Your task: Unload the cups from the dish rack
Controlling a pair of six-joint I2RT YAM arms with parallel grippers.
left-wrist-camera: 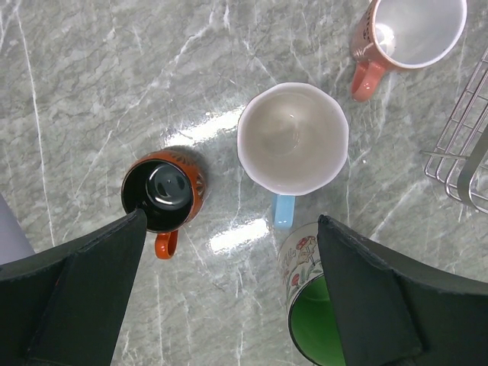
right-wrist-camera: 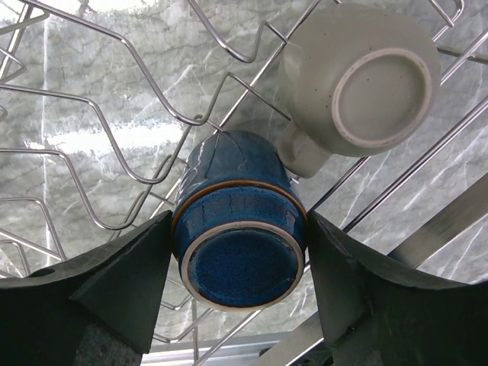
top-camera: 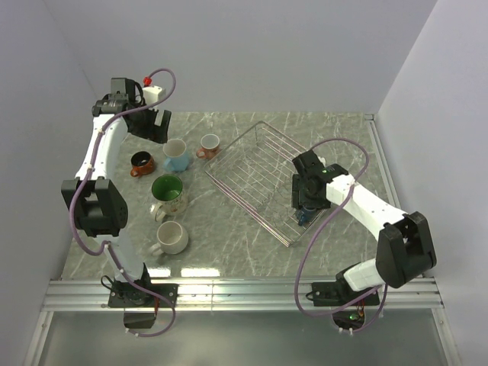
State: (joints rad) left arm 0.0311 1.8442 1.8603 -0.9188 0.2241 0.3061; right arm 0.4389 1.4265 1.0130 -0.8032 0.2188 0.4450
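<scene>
Grey marble tabletop (top-camera: 229,232), white walls. Five mugs (top-camera: 168,191) stand L of wire rack (top-camera: 252,164); L claw (left-wrist-camera: 232,221) spread, empty (over them). R claw (right-wrist-camera: 240,221) clamps dark blue mug (right-wrist-camera: 240,267), olive-grey mug (right-wrist-camera: 358,84) touching.

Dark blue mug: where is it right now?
In the right wrist view the dark blue mug lies bottom-up in the dish rack, between the right gripper's fingers, with the olive-grey mug just beside it.

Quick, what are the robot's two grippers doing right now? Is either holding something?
Left gripper: open, holding nothing.
Right gripper: closed on the dark blue mug.
</scene>
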